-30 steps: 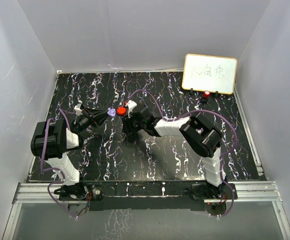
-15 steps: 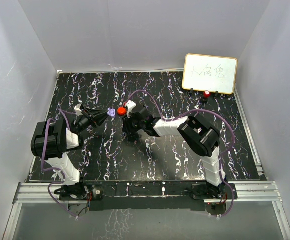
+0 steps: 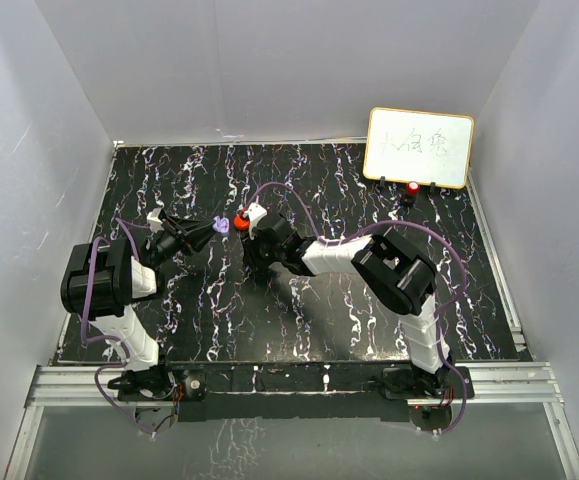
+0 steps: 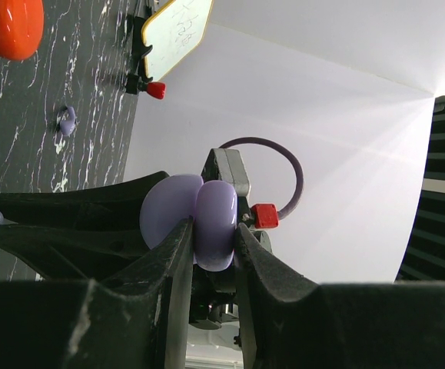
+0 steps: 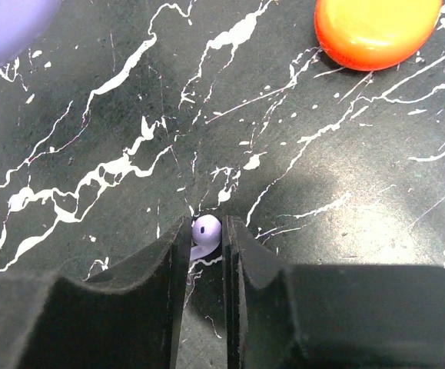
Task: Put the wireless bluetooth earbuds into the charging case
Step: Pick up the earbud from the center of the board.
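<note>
While the left gripper (image 4: 210,234) clamps the purple case (image 4: 199,221), the right gripper (image 5: 205,227) pinches a purple earbud (image 5: 207,230), which next needs lifting to that case.

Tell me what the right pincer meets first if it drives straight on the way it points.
Most likely the black marbled tabletop, right behind the purple earbud that the right pincer grips. The red charging case sits well aside of that line. How far the tabletop is remains unclear.

Purple earbud (image 5: 206,231) stem hidden inside right end effector (image 5: 205,224); red case (image 5: 381,31) cut by top edge.
</note>
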### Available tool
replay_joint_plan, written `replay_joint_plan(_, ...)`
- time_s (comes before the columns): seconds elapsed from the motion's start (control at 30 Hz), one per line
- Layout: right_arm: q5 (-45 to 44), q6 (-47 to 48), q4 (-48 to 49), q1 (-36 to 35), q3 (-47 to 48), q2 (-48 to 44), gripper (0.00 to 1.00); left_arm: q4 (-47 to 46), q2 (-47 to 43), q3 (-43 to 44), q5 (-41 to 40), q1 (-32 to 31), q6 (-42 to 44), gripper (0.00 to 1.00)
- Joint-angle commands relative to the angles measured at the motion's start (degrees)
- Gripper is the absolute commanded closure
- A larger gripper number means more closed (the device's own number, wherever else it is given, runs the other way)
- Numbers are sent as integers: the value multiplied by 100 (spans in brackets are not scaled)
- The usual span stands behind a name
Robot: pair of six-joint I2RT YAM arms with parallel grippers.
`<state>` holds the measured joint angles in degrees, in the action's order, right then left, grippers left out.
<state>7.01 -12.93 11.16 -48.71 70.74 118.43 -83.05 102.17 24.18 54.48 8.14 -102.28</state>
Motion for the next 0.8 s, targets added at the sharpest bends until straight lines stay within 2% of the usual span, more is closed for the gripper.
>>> replay_joint_plan(0.0, -277, 131, -96, -40, 173, 8, 81, -1926, -191, -55, 98, 47, -89, 100)
replay_joint_plan(0.2, -489, 224, -17, -42, 84, -147, 89, -1926, -172, -54, 98, 54, -77, 100)
replay_joint_plan(0.77, -1475, 478, 1044, -42, -759, -1432, 94, -1904, -110, -144, 140, 35, 5, 100)
